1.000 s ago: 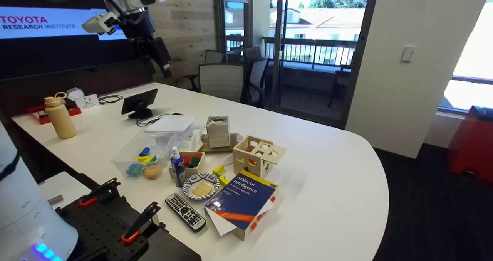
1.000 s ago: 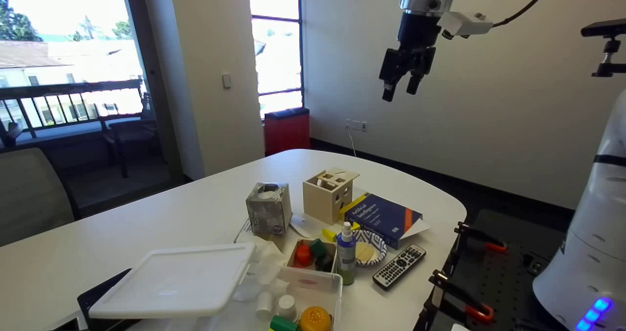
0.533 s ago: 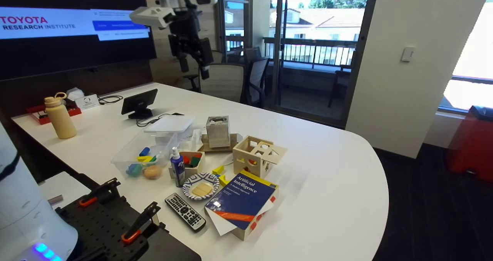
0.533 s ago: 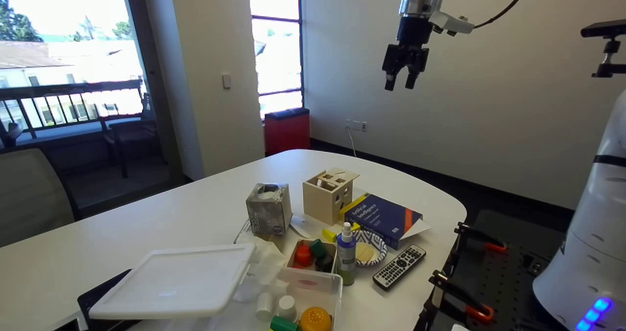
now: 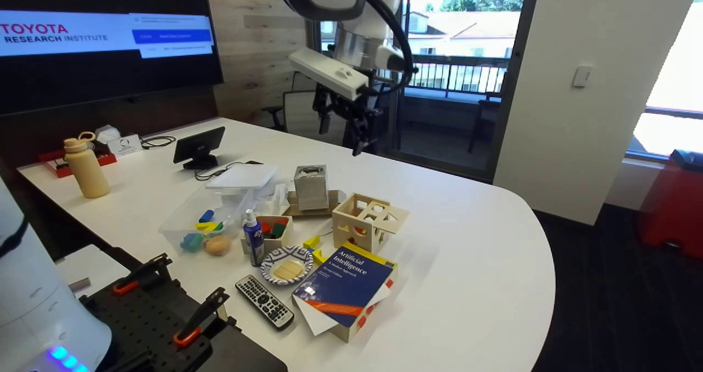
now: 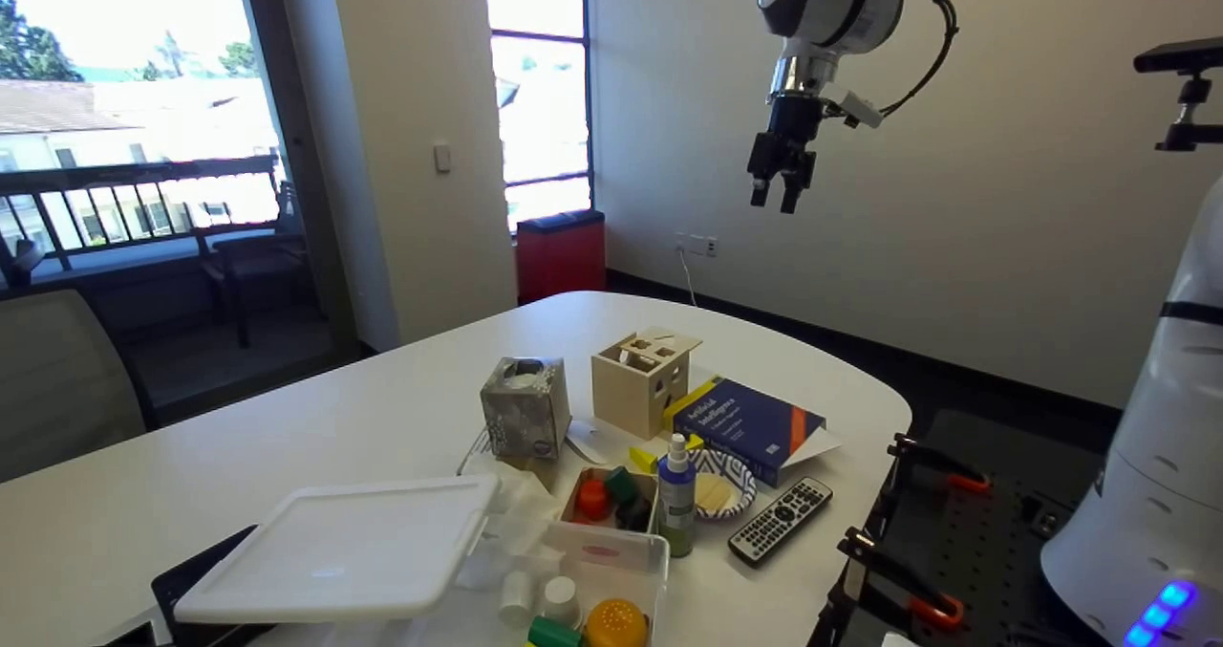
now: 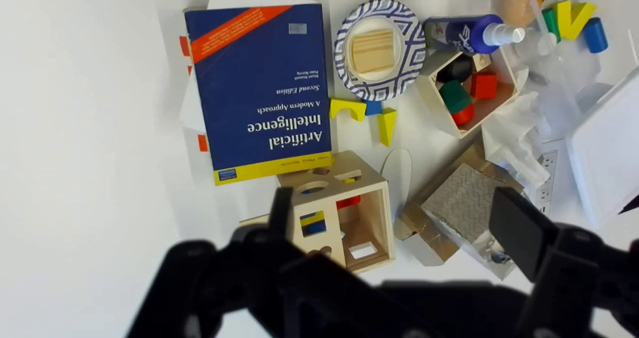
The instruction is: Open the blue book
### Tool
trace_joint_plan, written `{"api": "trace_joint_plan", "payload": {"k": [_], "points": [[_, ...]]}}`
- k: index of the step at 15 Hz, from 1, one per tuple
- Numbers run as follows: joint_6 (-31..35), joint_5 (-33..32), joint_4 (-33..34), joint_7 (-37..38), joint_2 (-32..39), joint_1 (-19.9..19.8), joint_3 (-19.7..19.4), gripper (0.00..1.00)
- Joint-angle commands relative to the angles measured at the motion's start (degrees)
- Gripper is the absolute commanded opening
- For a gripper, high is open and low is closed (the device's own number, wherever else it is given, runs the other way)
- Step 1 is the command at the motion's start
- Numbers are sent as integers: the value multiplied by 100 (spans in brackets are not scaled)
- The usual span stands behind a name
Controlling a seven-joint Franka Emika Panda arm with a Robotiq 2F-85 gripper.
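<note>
Tool [image 6: 774, 200] lower than before

Smooth-looking cover on the blue book [image 7: 264, 88], we'd say! Now pale, matt wood on the shape-sorter box [image 6: 619, 394]. Clear plastic next for the storage tub [image 6: 631, 571]; the lid [image 6: 344, 542], smooth plastic too, catches a small shine. We spot crumpled tissue paper [image 7: 513, 138], plain brown cardboard [image 7: 439, 243], a glossy plastic spray bottle [image 7: 457, 33]. And here's polished metal on the wrist collar [image 6: 801, 74], a matt black finish on the gripper [image 6: 774, 198], and a smooth tabletop [image 7: 100, 153].
</note>
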Motion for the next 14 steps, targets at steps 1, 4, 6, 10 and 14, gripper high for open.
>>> {"api": "trace_joint_plan", "payload": {"k": [1, 4, 6, 10, 14], "points": [[-540, 735, 1152, -857, 1460, -894, 331, 100], [-719, 1049, 1892, -1106, 2445, -1709, 758, 100], [-854, 1098, 2381, -1075, 3055, -2166, 1040, 100], [-1234, 1033, 3302, -822, 4186, -2835, 1528, 100], [-1355, 877, 4073, -476, 5125, -3215, 1869, 100]]}}
